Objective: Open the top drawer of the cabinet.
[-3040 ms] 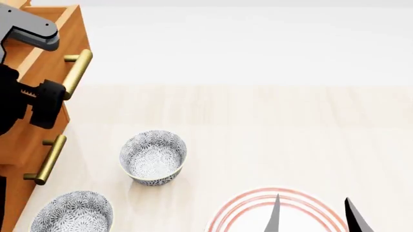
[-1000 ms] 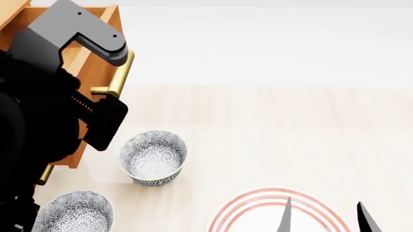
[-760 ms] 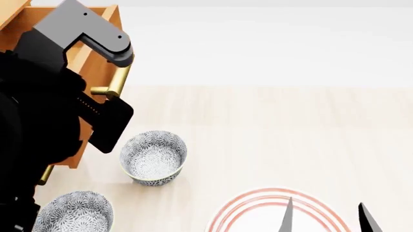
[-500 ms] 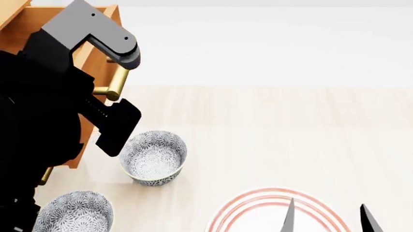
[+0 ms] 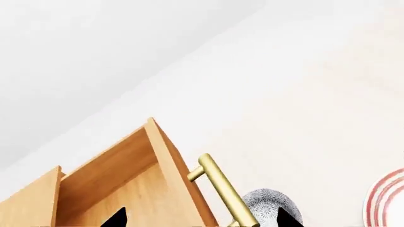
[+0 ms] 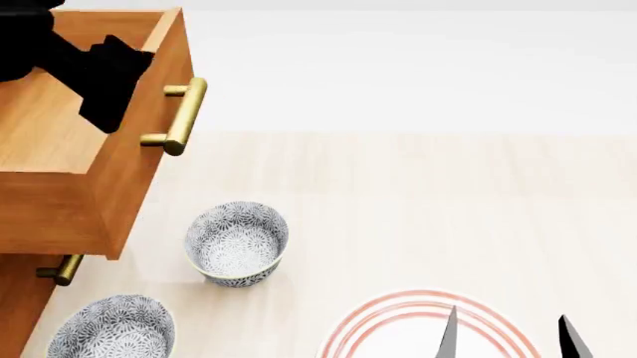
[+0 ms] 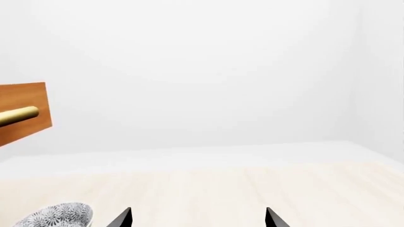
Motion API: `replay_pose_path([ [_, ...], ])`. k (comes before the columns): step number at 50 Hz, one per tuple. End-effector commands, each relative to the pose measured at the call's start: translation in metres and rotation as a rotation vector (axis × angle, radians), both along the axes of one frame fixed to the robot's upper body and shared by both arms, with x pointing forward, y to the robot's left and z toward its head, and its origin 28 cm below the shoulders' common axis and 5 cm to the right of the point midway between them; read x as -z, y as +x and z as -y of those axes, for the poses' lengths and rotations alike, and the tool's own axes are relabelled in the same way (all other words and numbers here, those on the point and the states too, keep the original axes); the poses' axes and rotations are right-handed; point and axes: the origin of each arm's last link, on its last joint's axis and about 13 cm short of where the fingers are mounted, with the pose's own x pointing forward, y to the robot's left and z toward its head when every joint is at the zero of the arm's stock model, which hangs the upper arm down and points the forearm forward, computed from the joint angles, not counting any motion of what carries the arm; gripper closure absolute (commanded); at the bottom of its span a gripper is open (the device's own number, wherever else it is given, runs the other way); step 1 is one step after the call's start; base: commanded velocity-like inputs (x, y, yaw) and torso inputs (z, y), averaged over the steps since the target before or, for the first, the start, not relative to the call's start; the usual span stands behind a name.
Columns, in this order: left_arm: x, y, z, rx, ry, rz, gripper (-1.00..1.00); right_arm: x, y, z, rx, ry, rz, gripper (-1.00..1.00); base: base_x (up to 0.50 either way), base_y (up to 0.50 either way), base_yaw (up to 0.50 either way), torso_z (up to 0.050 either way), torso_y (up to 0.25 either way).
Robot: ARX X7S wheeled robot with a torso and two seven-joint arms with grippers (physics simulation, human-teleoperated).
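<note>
The top drawer [image 6: 95,168] stands pulled out of the cabinet [image 6: 18,298]; left gripper [image 5: 198,218] fingers spread above it, right gripper [image 6: 506,335] fingers parted too.

The orange-brown wooden top drawer [image 6: 89,149] stands pulled well out from the large orange-brown wooden cabinet [image 6: 20,298] on my left, its box open upward, its brass bar handle [image 6: 185,115] level on two posts and free
</note>
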Motion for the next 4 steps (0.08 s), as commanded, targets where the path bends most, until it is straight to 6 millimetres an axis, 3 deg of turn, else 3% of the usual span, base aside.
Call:
replay_pose_path([
  [1, 0.000, -0.039, 0.000, -0.090, -0.160, 0.401, -1.00, 0.000, 0.001, -0.001, 0.007, -0.010, 0.001, -1.00, 0.00, 0.00, 0.00, 0.000, 0.000],
  [4, 0.026, -0.067, 0.013, -0.118, -0.294, 0.420, -1.00, 0.000, 0.001, -0.001, 0.007, -0.014, 0.003, -1.00, 0.00, 0.00, 0.00, 0.000, 0.000],
])
